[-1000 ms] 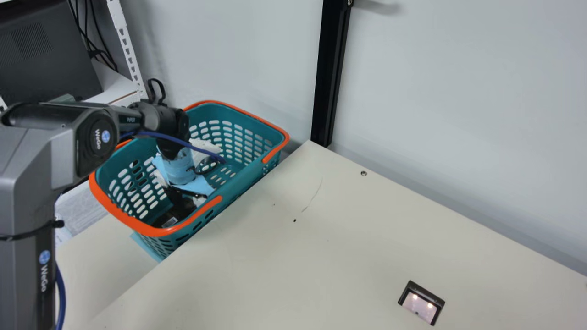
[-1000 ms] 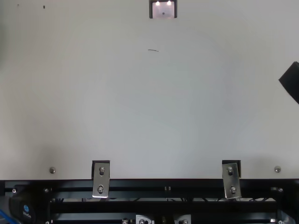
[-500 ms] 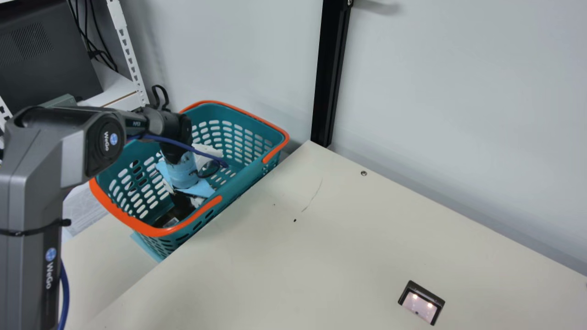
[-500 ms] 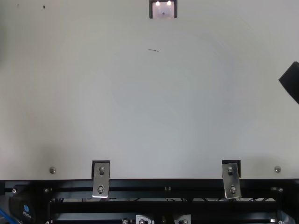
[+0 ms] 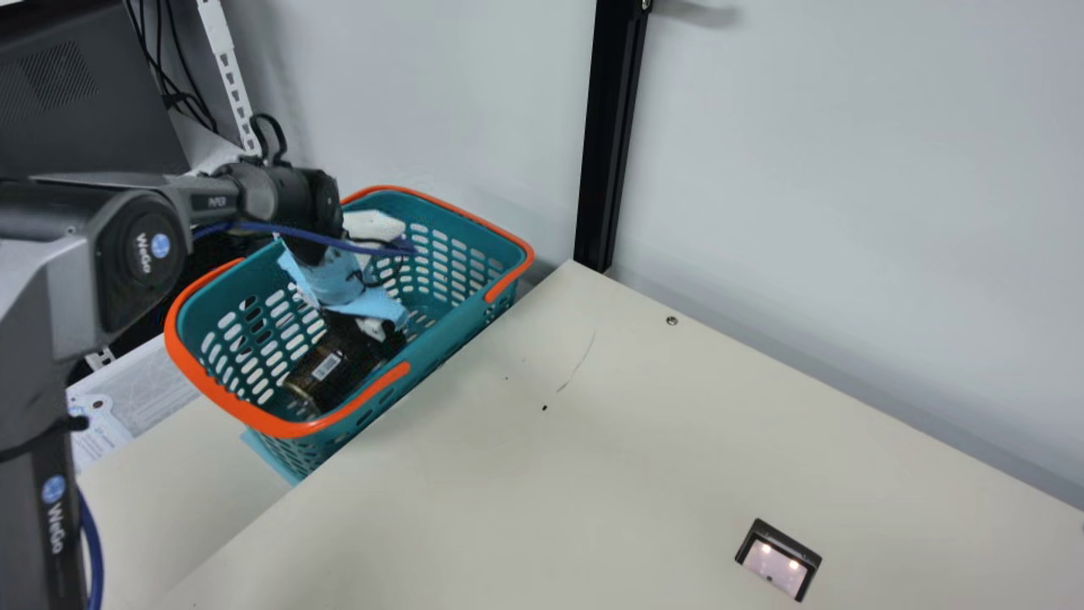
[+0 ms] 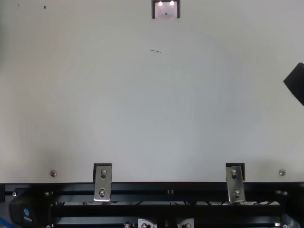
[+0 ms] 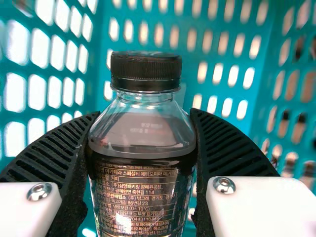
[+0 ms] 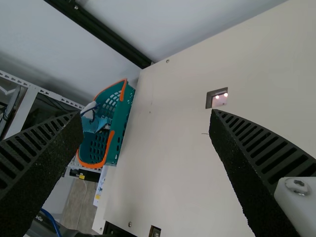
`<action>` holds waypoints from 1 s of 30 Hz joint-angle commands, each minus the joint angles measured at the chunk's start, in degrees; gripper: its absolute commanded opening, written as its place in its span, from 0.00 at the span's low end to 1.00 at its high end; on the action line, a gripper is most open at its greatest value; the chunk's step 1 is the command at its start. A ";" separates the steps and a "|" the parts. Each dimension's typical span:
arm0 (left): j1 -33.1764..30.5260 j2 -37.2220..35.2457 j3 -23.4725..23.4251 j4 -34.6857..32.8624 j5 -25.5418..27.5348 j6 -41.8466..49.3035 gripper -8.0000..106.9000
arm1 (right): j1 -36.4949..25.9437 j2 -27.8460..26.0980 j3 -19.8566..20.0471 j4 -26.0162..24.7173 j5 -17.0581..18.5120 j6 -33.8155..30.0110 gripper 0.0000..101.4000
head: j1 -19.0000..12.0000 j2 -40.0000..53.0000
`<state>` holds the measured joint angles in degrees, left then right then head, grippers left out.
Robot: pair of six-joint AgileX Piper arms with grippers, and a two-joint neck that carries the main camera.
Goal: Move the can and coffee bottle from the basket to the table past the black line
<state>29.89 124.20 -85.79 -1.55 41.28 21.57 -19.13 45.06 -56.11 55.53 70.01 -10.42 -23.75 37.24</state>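
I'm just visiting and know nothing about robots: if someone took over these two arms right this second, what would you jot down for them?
Left gripper: closed on the coffee bottle, inside the basket.
Right gripper: open and holding nothing, above the table.
Can: I cannot tell where it is.
Done: the bottle is gripped.
Left: lift it out and set it down where the task asks; then find the can, perhaps first in the basket.
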 commanded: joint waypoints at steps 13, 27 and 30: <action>-1.85 -18.77 5.71 -8.11 -7.45 -2.56 0.16 | 0.00 0.00 0.00 0.00 0.00 0.00 1.00 | -1.13 0.64; -5.36 -33.44 12.19 -18.38 -10.02 -3.00 0.16 | 0.00 0.00 0.00 0.00 0.00 0.00 1.00 | -1.13 0.64; -7.06 -36.30 13.55 -19.08 -10.02 -3.57 0.16 | 0.00 0.00 0.00 0.00 0.00 0.00 1.00 | -1.13 0.64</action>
<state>23.57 89.64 -72.83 -20.42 31.30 18.26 -19.13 45.06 -56.11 55.53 70.01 -10.42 -23.46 37.24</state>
